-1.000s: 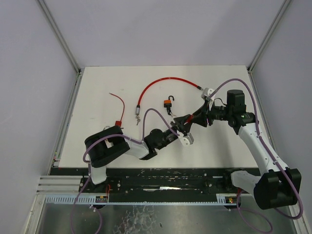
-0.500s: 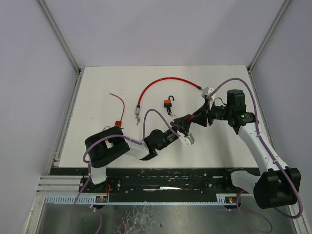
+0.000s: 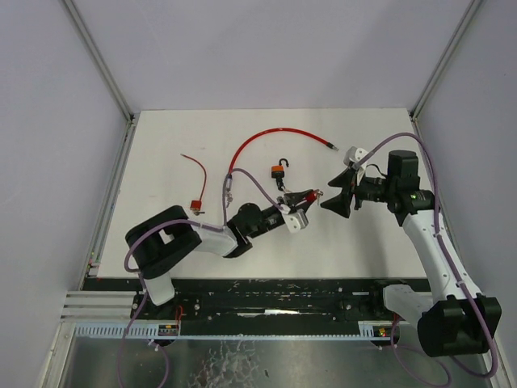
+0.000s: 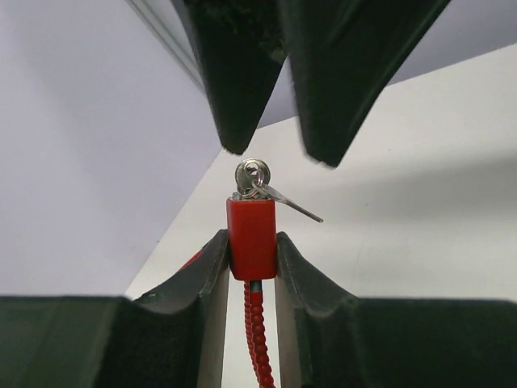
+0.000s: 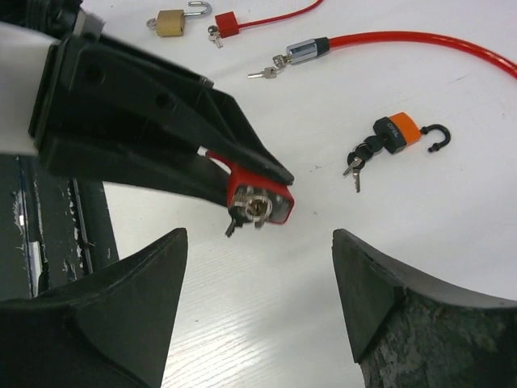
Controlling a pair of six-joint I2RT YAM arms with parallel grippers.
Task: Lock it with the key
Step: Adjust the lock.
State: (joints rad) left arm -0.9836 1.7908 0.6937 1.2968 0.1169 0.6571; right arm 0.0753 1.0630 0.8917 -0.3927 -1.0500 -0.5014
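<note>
My left gripper (image 3: 300, 199) is shut on a small red lock body (image 3: 312, 195) and holds it above the table. In the left wrist view the lock (image 4: 251, 234) sits clamped between my fingertips (image 4: 212, 267), with a silver key (image 4: 254, 176) in its far end and a thin red cable (image 4: 258, 339) hanging below. My right gripper (image 3: 334, 201) is open, just right of the lock and not touching it. In the right wrist view the lock (image 5: 260, 196) and key (image 5: 254, 208) lie ahead of my open right gripper (image 5: 258, 238).
An open orange padlock (image 5: 396, 132) with keys (image 5: 355, 164) lies on the table, also in the top view (image 3: 279, 170). A thick red cable (image 3: 275, 132) curves behind it. A brass padlock (image 5: 171, 22) and a small red lock (image 5: 226, 23) lie farther left.
My right gripper has come off the key end of the lock and drawn back to the right, jaws open. My left arm has kept the lock nearly in place.
</note>
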